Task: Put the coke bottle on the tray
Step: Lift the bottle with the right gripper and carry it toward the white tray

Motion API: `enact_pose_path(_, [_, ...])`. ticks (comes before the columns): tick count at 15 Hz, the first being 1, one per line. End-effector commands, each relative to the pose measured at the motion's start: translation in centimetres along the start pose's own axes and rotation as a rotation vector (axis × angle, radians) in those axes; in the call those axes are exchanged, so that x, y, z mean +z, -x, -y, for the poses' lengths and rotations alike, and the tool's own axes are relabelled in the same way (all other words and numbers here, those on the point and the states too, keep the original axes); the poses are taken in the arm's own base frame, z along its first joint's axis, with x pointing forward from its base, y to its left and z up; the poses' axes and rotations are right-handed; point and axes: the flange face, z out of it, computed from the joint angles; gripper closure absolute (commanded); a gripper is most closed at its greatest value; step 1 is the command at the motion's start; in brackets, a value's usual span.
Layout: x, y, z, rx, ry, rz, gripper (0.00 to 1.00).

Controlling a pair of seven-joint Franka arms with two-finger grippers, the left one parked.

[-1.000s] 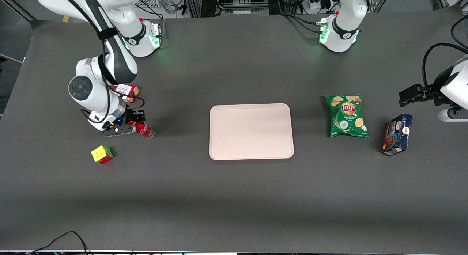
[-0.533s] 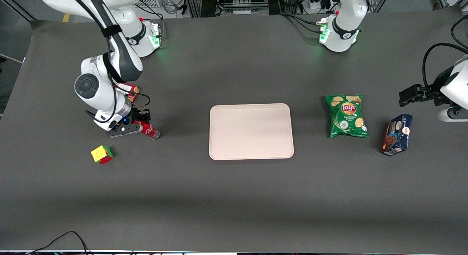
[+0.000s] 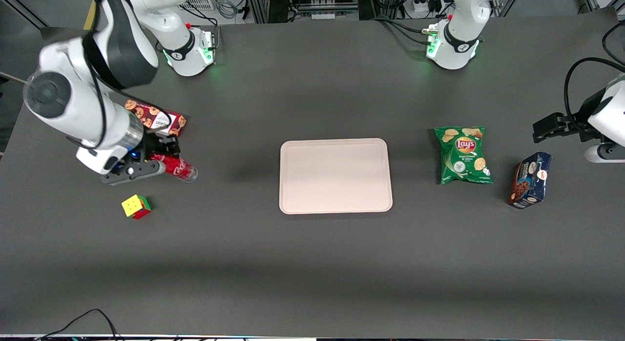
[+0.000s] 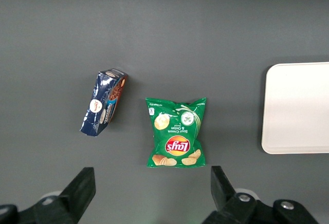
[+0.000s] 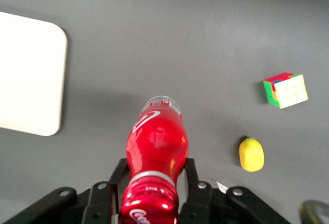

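Coke bottle (image 3: 177, 168), carried in pincer (image 3: 155, 160), above worktop (image 3: 312, 263) at working arm's end; tray (image 3: 336, 176) bare.

Grip: pincer closed on the bottle's cap end, a finger (image 5: 116, 175) pressed to each side in the wrist view, which reads as a hold for carrying, since the shadow on the worktop lies apart from the bottle. Orientation: long axis close to upright, clear base (image 5: 161, 104) down, cap end inside the pincer, white script showing on the red body. Position: well apart from the tray, near the cookie box (image 3: 155, 117), with the puzzle cube (image 3: 136, 206) nearer the front camera. Also present: small yellow item (image 5: 251, 154) on the worktop below; chip bag (image 3: 463, 155) and dark blue box (image 3: 530, 180) toward the parked arm's end.
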Motion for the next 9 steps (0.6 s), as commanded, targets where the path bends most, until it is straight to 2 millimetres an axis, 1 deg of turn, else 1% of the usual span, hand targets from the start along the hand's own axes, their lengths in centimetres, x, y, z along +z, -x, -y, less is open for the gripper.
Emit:
enact_pose_path(1, [-3.9, -0.2, 1.3, -0.035, -0.012, -0.012, 1.0])
enact_pose_path(2, [-4.2, -0.3, 1.9, -0.033, -0.015, -0.019, 1.0])
enact_pose_path(4, [-4.8, -0.2, 5.8, -0.029, -0.017, -0.034, 1.0])
enact_pose_path(5, [-5.0, 0.1, 8.1, -0.003, -0.014, -0.039, 1.0])
enact_pose_path(6, [-5.0, 0.5, 11.0, 0.001, -0.011, -0.042, 1.0])
enact_pose_path(7, [-5.4, 0.9, 13.2, 0.019, -0.011, -0.054, 1.0])
enact_pose_path(9, [-5.4, 1.0, 18.4, 0.065, -0.016, -0.064, 1.0])
